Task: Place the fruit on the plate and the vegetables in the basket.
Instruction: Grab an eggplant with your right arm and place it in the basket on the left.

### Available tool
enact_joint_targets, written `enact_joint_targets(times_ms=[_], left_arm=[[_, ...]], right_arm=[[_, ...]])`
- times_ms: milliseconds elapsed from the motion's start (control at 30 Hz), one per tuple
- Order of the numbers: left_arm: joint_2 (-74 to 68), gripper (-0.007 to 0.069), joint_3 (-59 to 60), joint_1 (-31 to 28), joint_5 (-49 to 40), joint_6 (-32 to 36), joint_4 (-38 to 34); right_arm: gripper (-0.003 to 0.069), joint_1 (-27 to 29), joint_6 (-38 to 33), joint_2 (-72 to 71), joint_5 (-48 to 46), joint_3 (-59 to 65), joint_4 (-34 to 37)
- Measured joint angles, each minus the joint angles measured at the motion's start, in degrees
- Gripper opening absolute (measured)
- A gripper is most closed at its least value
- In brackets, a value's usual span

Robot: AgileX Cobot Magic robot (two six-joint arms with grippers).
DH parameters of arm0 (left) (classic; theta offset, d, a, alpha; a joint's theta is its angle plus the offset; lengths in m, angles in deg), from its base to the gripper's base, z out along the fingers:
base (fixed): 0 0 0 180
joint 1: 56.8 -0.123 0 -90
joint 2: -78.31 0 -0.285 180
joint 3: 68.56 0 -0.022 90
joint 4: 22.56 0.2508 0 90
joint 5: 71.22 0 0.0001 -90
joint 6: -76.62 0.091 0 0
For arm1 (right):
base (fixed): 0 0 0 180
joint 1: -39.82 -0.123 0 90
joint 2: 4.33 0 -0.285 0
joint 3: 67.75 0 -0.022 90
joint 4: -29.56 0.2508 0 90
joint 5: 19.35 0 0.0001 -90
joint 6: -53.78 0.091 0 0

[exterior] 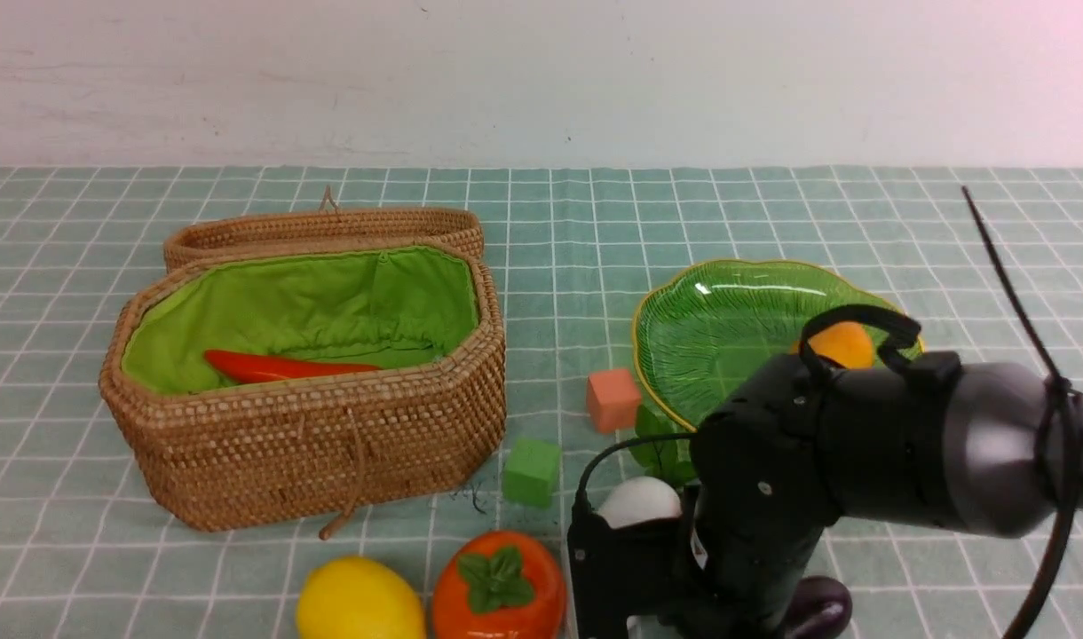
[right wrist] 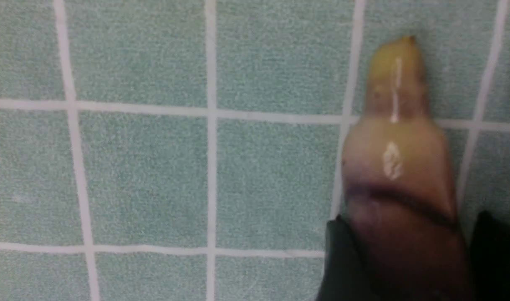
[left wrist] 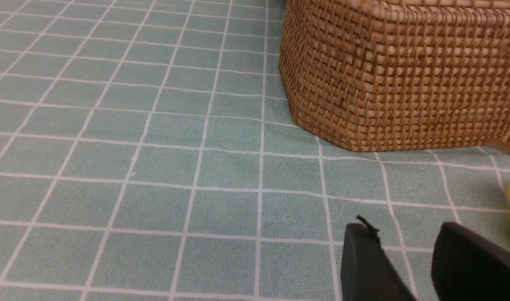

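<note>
You have the eggplant [right wrist: 401, 188] lying on the counter [right wrist: 154, 167] between the right fingers [right wrist: 338, 267], which sit close against its dark body; whether they truly pinch it cannot be told. It looks light, stiff and glossy, so probably slippery: take the thick purple middle, not the tapering yellowish stem. Your left fingers [left wrist: 365, 267] stand slightly apart, empty, near the basket [left wrist: 405, 75].

Lab-like tabletop: checked green cloth [exterior: 772, 204], bare white wall [exterior: 541, 71].
</note>
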Motion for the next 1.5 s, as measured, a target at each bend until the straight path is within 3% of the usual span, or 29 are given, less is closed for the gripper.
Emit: enact_joint_targets(times_ms=[67,100,233,467,600,800,933,1067,1267,1500], left_arm=[[0.0,0.0239,0.0,0.0,0.0,0.0,0.0],[0.0,0.0239,0.0,0.0,0.0,0.0,0.0],[0.0,0.0239,0.0,0.0,0.0,0.0,0.0],[0.0,0.0239,0.0,0.0,0.0,0.0,0.0],[0.0,0.0239,0.0,0.0,0.0,0.0,0.0],[0.0,0.0239,0.0,0.0,0.0,0.0,0.0],[0.0,0.0239,0.0,0.0,0.0,0.0,0.0],[0.0,0.0239,0.0,0.0,0.0,0.0,0.0],[0.0,0.0239,0.0,0.0,0.0,0.0,0.0],[0.0,0.0239,0.0,0.0,0.0,0.0,0.0]], right_arm=[[0.0356,0.0,0.0,0.2,-0.12,0.0,0.0],[0.0302,0.0,0.0,0.2,-0.68,-0.07,0.0],[0.0304,0.0,0.0,-0.07,-2.33,-0.78,0.23],[0.0304,0.0,-0.04,-4.68,-11.2,-8.13,7.1],[0.0304,0.0,-0.04,-7.03,-13.92,-21.09,11.51],[0.0304,0.0,-0.49,-5.45,1.91,-34.34,20.29],[0.0304,0.0,-7.07,0.41,13.6,-39.85,31.95],[0.0304,0.0,-14.67,9.54,17.78,-46.36,41.29],[0.0304,0.0,-17.16,20.62,22.53,-51.35,43.65],[0.0324,0.05,-13.78,22.55,25.39,-51.77,43.96]])
